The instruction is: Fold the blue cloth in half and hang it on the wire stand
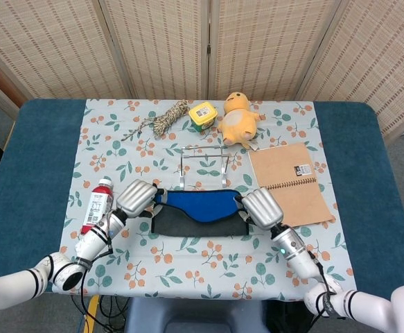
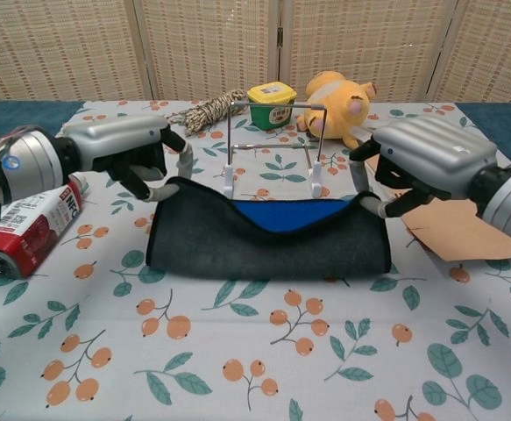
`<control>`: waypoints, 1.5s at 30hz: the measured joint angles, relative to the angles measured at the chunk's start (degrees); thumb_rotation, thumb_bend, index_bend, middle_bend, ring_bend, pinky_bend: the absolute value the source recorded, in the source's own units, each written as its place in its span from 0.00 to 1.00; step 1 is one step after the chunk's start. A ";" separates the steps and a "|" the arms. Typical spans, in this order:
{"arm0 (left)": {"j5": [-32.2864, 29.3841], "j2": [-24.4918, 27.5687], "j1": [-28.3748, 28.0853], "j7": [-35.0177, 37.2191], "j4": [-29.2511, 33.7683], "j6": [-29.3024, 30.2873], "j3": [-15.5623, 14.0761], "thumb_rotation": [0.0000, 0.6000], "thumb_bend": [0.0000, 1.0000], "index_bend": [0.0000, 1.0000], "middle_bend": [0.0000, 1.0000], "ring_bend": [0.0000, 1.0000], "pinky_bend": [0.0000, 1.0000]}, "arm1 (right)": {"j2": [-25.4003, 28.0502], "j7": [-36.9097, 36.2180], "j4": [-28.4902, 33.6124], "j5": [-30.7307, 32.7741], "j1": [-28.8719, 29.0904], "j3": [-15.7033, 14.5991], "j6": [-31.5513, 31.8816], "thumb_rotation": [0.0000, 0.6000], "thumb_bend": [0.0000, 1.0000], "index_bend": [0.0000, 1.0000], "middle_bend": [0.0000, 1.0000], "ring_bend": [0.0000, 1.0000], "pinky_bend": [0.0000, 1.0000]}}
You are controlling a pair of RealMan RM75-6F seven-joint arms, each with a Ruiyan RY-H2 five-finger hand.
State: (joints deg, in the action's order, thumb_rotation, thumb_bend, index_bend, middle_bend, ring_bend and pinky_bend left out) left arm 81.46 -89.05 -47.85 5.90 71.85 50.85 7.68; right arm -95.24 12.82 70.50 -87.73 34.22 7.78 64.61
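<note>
Blue cloth (image 1: pixel 202 206) at centre frame in the head view, partly doubled: dark underside draped toward the near edge, blue face showing along the far side. Held at both ends, left hand (image 1: pixel 136 198) grasping the left corner, right hand (image 1: pixel 261 208) grasping the right corner, fingers curled around the raised edge in the chest view. Wire stand (image 2: pixel 273 145) just behind the cloth, upright, top bar spanning between 2 legs.

Judged step: finishing the fold and laying the cloth flat on the table. Best done by lifting both ends level, keeping the fold taut, bringing the held edge to the far edge before lowering, then letting go evenly so neither half drags.

Tight on the sides: red bottle (image 1: pixel 98 203) lying just left of the left hand, notebook (image 1: pixel 290 182) close beside the right hand. Beyond the stand, upper centre: rope bundle (image 1: pixel 164 118), yellow tub (image 1: pixel 202 114), plush toy (image 1: pixel 238 119). Open floral tablecloth (image 1: pixel 208 267) toward the bottom of the frame.
</note>
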 measured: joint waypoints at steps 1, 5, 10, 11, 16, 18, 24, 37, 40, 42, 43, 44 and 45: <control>-0.59 -0.14 -0.02 -0.36 -0.29 -0.26 0.15 1.00 0.43 0.53 1.00 0.95 1.00 | -0.18 -0.02 -0.53 0.39 0.17 0.18 -0.30 1.00 0.41 0.65 0.98 0.92 0.98; -2.86 -0.74 -0.18 -1.73 -1.59 -1.89 0.51 1.00 0.43 0.52 1.00 0.95 1.00 | -1.33 -0.09 -2.98 2.27 1.04 1.07 -1.61 1.00 0.41 0.65 0.98 0.92 0.98; -4.95 -1.76 -0.66 -2.21 -3.35 -3.43 1.15 1.00 0.43 0.52 1.00 0.95 1.00 | -2.79 0.02 -5.52 4.45 1.86 2.01 -2.81 1.00 0.41 0.65 0.98 0.92 0.98; -5.39 -2.03 -0.87 -2.18 -3.84 -3.86 1.38 1.00 0.43 0.52 1.00 0.95 1.00 | -3.10 0.10 -6.08 4.97 2.04 2.18 -3.16 1.00 0.41 0.65 0.98 0.92 0.98; -6.62 -3.04 -1.97 -2.36 -6.00 -5.62 2.06 1.00 0.43 0.52 1.00 0.95 1.00 | -4.08 0.49 -7.76 6.27 2.71 2.43 -4.26 1.00 0.41 0.65 0.98 0.92 0.98; -7.06 -3.44 -2.52 -2.80 -6.99 -6.57 2.16 1.00 0.43 0.52 1.00 0.95 1.00 | -4.49 0.65 -8.41 6.74 2.98 2.46 -4.71 1.00 0.41 0.65 0.98 0.92 0.98; -8.56 -4.61 -3.91 -4.15 -9.34 -8.75 2.51 1.00 0.43 0.52 1.00 0.95 1.00 | -5.66 0.68 -10.64 7.74 3.83 2.57 -5.83 1.00 0.41 0.65 0.98 0.92 0.98; -10.63 -7.27 -5.94 -6.00 -13.96 -11.60 2.95 1.00 0.43 0.52 1.00 0.95 1.00 | -8.71 0.20 -15.60 9.07 6.36 2.95 -8.15 1.00 0.41 0.65 0.98 0.92 0.98; -11.10 -7.89 -6.34 -6.41 -15.07 -12.19 3.00 1.00 0.43 0.51 1.00 0.95 1.00 | -9.36 0.15 -16.57 9.14 6.91 2.98 -8.46 1.00 0.41 0.65 0.98 0.92 0.98; -11.54 -8.30 -6.55 -6.59 -15.78 -12.45 3.15 1.00 0.43 0.51 1.00 0.95 1.00 | -9.76 0.24 -17.23 9.30 7.26 3.04 -8.68 1.00 0.41 0.65 0.97 0.92 0.98; -11.69 -8.46 -6.62 -6.67 -16.05 -12.52 3.22 1.00 0.43 0.51 1.00 0.94 1.00 | -9.91 0.35 -17.48 9.41 7.38 3.08 -8.77 1.00 0.41 0.65 0.97 0.92 0.98; -11.84 -8.62 -6.70 -6.81 -16.35 -12.60 3.26 1.00 0.43 0.51 1.00 0.94 1.00 | -10.08 0.56 -17.80 9.58 7.53 3.12 -8.92 1.00 0.41 0.65 0.97 0.92 0.98; -11.93 -8.69 -6.75 -6.95 -16.52 -12.65 3.27 1.00 0.43 0.51 1.00 0.94 1.00 | -10.19 0.71 -17.98 9.72 7.66 3.15 -9.03 1.00 0.41 0.65 0.97 0.92 0.98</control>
State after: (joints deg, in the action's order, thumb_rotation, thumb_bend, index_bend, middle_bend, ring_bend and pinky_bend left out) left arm 69.53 -97.74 -54.60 -1.05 55.33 38.19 10.95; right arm -105.43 13.53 52.51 -78.01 41.88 10.93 55.57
